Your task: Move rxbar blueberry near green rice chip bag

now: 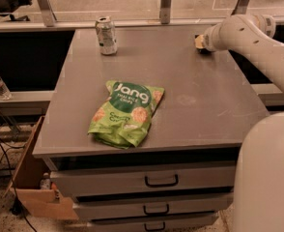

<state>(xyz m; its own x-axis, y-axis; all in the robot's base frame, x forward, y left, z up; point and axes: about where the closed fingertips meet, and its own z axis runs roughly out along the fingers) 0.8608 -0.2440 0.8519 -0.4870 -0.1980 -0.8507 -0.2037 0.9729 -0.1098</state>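
The green rice chip bag [126, 112] lies flat on the grey table [200, 105], left of centre and near the front edge, with its white "Jang" lettering facing up. My gripper [200, 42] is low over the table's far right corner, at the end of the white arm [250, 40] that reaches in from the right. It is far from the bag. The navy-blue rxbar blueberry shows between my gripper's fingers. The spot under the gripper is hidden by the arm.
A silver drink can [106, 35] stands upright at the table's far left. Drawers [161, 180] sit below the table front. A cardboard box [33, 187] and cables are on the floor at left. The robot's white body [270, 178] fills the lower right.
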